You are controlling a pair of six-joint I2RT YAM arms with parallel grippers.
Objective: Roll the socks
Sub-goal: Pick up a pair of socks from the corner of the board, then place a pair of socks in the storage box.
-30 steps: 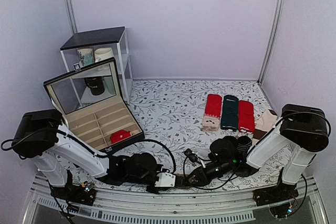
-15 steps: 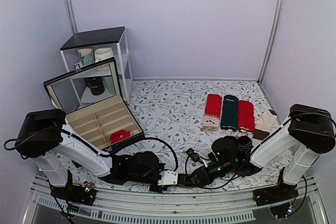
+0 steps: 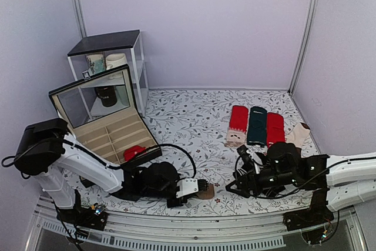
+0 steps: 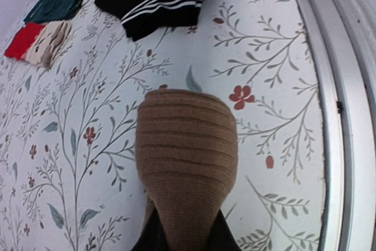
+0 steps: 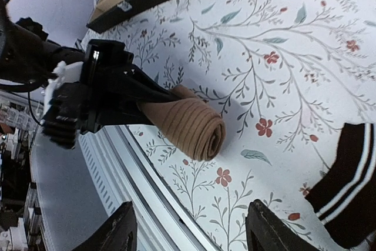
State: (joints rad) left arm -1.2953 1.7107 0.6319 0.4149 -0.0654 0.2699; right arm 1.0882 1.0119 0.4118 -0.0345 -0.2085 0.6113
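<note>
The left gripper (image 4: 183,240) is clamped on one end of the ribbed tan-brown knitted sock roll (image 4: 188,157). Its dark fingers (image 4: 150,240) show only at the bottom edge of the left wrist view, pinching the narrow end while the fat coiled end juts out over the white floral-print tablecloth (image 4: 88,86). The roll lies at the near edge of the table, about the middle, just beside the metal rail (image 4: 346,86).

The right gripper (image 5: 194,227) hangs wide apart with nothing between its fingertips, a little to the right of the roll.

The roll is probably light, soft and springy. It would squash under a hard pinch, and the coil could loosen if let go. The sound hold is likely across the whole thickness of the coil, so that the outer layer is trapped, not on the loose tail.

The right wrist view shows what the left cannot: the spiral end face of the roll (image 5: 202,133), wound snugly, and the left gripper (image 5: 132,107) side-on.

The left wrist view shows the ribbing and a black sock with white stripes (image 4: 154,1) lying farther off.

Only the top view takes in the wider scene:
- the roll (image 3: 205,191)
- flat red and dark green socks (image 3: 257,125) at the far right
- an open black compartmented box with a mirrored lid (image 3: 111,136) on the left
</note>
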